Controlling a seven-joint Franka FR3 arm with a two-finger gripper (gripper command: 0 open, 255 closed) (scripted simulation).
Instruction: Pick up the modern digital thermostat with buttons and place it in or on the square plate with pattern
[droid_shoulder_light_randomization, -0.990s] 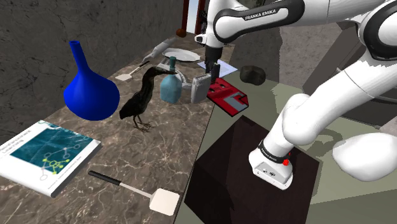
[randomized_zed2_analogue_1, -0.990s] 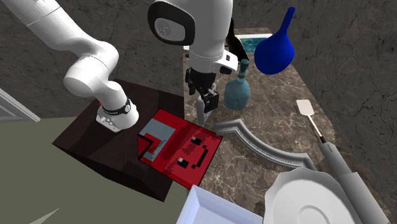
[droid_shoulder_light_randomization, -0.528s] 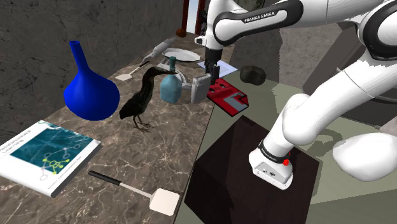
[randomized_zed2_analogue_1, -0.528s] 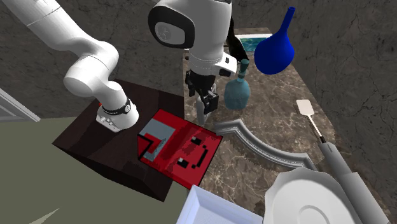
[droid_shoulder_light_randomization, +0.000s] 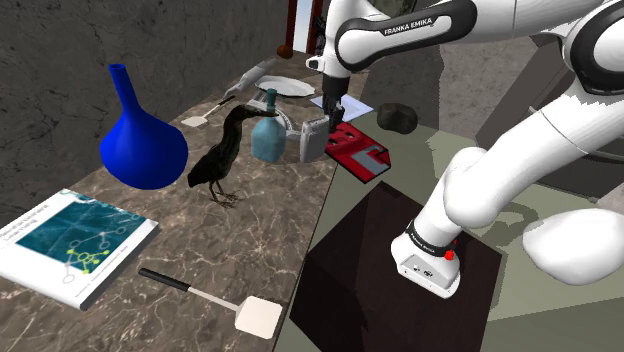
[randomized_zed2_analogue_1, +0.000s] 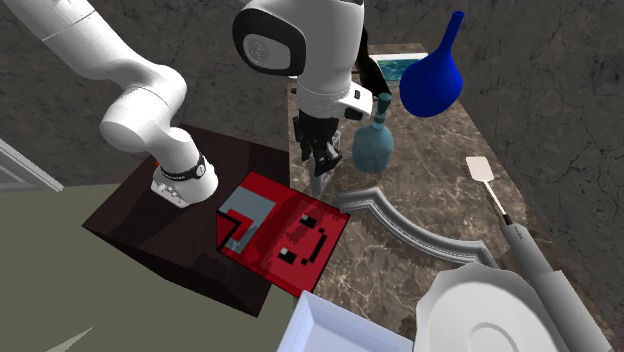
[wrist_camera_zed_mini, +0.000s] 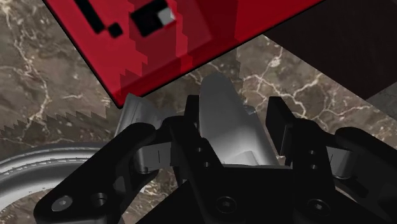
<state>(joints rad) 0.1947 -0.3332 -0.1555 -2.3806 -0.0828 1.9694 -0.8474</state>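
Grey thermostat (droid_shoulder_light_randomization: 315, 139) (wrist_camera_zed_mini: 229, 130): upright on marble tabletop (droid_shoulder_light_randomization: 270, 220), just beside red square plate (droid_shoulder_light_randomization: 360, 152) (randomized_zed2_analogue_1: 285, 235). Clasped near its top between narrowed fingers of black gripper (wrist_camera_zed_mini: 235, 105) (randomized_zed2_analogue_1: 318, 158). Buttons indiscernible; base hidden in wrist view.
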